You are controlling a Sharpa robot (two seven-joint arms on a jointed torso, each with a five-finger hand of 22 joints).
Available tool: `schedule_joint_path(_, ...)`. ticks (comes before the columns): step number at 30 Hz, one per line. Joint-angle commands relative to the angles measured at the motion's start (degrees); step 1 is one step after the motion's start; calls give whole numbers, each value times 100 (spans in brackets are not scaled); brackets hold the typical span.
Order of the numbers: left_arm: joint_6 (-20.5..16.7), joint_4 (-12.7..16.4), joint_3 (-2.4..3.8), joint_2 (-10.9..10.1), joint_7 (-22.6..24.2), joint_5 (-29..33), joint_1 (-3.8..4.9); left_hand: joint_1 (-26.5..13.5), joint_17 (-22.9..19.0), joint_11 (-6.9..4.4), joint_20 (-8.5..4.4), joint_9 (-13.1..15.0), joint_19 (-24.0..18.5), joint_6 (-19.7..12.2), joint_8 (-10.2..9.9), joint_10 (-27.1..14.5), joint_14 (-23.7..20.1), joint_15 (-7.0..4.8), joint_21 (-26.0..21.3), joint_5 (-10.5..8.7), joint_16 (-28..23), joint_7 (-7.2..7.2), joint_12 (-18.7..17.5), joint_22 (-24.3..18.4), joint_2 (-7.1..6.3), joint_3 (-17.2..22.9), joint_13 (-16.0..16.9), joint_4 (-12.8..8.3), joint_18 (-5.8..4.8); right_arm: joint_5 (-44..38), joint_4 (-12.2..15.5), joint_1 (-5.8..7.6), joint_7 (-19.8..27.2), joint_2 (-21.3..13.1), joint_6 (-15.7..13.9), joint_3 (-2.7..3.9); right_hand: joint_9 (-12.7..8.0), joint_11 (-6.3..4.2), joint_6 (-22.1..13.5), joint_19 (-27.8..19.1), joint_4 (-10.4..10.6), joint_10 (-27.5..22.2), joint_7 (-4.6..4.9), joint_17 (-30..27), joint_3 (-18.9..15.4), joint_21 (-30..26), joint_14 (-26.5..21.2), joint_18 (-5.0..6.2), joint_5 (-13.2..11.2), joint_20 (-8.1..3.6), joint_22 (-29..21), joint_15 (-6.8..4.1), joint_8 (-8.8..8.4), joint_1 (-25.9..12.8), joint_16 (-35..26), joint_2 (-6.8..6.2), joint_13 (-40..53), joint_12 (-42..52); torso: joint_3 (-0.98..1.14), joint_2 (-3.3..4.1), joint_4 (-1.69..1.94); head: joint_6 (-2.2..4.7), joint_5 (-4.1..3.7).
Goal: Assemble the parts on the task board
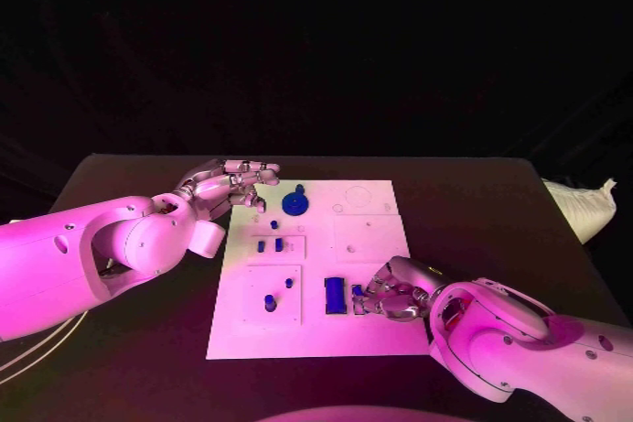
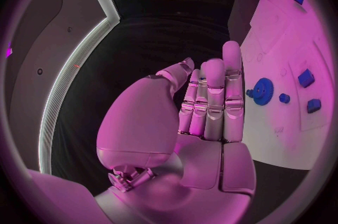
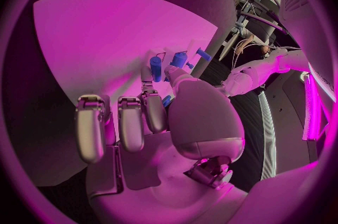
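The right hand (image 1: 391,292) sits low over the near right part of the task board (image 1: 372,340), its fingers curled down beside a long blue bar (image 1: 335,295); it appears to pinch a small blue part (image 3: 156,68) at its fingertips, though the grip is partly hidden. The left hand (image 1: 235,184) hovers at the board's far left edge with straight fingers held together and nothing in it, just beside a blue gear (image 1: 295,202). Other small blue parts (image 1: 269,246) lie between, on the board's left half.
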Motion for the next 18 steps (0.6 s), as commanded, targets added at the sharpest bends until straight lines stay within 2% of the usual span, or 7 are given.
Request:
schedule_joint_path(1,112,17,3,1,38,-15,2,11,-7,-6,38,1,2,-49,18,-39,-56,-2,-20,-15,34,-4,21,-6,65,-19,8,-2,105,-46,-1,-3,-7,8,106,-2,3,4,52,163,54,50,-4,1047,-117,9,508,-78,-89,-18,781,-53,-39,-41,9,24,721,0,3,3,-3,5,1)
schedule_joint_path(9,113,16,3,-1,37,-15,2,11,-7,-6,38,1,2,-49,18,-39,-56,-2,-20,-15,34,-4,21,-6,65,-19,8,-2,105,-64,4,-3,14,6,100,-2,17,-4,69,162,287,54,-16,1048,-485,5,509,-77,-427,-24,780,-59,-47,-52,9,59,728,2,2,1,-1,4,2)
schedule_joint_path(18,115,9,3,-10,38,-15,2,11,-7,-6,38,1,2,-49,18,-39,-56,-2,-20,-15,34,-4,21,-6,65,-19,8,-2,105,-174,94,-3,75,-56,35,-2,43,-21,130,170,345,66,-39,1059,-706,10,512,-80,-471,-32,793,-71,-17,-127,16,140,742,21,6,2,-4,9,6)
